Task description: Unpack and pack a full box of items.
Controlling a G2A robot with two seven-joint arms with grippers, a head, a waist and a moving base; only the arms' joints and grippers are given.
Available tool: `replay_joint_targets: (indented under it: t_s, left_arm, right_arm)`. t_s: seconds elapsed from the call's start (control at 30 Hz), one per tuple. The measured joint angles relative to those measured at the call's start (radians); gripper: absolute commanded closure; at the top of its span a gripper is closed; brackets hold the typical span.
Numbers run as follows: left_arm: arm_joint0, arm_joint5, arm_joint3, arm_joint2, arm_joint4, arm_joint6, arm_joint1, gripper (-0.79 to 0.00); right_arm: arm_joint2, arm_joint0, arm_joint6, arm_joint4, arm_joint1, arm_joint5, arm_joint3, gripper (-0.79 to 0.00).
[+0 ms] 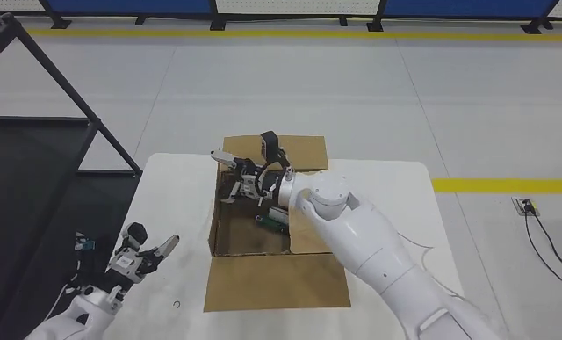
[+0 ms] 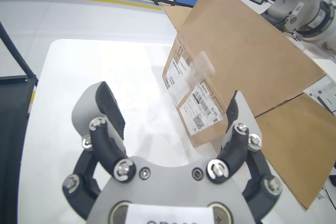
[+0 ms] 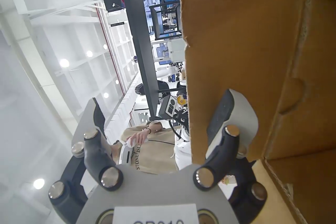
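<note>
An open cardboard box (image 1: 277,283) stands mid-table with its flaps spread outward. Inside, near the right wall, lies a green and white item (image 1: 273,220). My right gripper (image 1: 226,175) is at the box's far left corner and is open. In the right wrist view the right gripper (image 3: 161,101) straddles the upright left flap (image 3: 236,51), with one finger (image 3: 223,114) on the flap's inner side. My left gripper (image 1: 154,236) hangs open over the table's near left corner. The left gripper (image 2: 170,93) holds nothing and faces the labelled box side (image 2: 199,104).
A black metal frame (image 1: 61,94) stands off the table's left side. A small dark ring (image 1: 176,305) lies on the white table (image 1: 176,191) near the front edge. Bare tabletop stretches between the left gripper and the box.
</note>
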Motion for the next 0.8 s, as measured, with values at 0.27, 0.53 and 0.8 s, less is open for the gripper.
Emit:
replay_joint_targets:
  t_s: [0.27,0.53,0.8]
  left_arm:
    - [-0.001,0.007,0.041,-0.060,-0.076,0.002,0.002,-0.785]
    - [0.018,-0.039,-0.013,-0.074,-0.102,-0.030,0.005,-0.785]
    - [0.037,-0.046,-0.075,-0.070,-0.105,-0.024,0.005,-0.785]
  right_arm:
    - [-0.076,0.054,-0.054,0.040,-0.092,-0.041,0.115,-0.785]
    - [-0.099,0.095,-0.048,0.059,-0.160,-0.089,0.240,-0.785]
    - [-0.098,0.107,-0.028,0.059,-0.201,-0.116,0.321,-0.785]
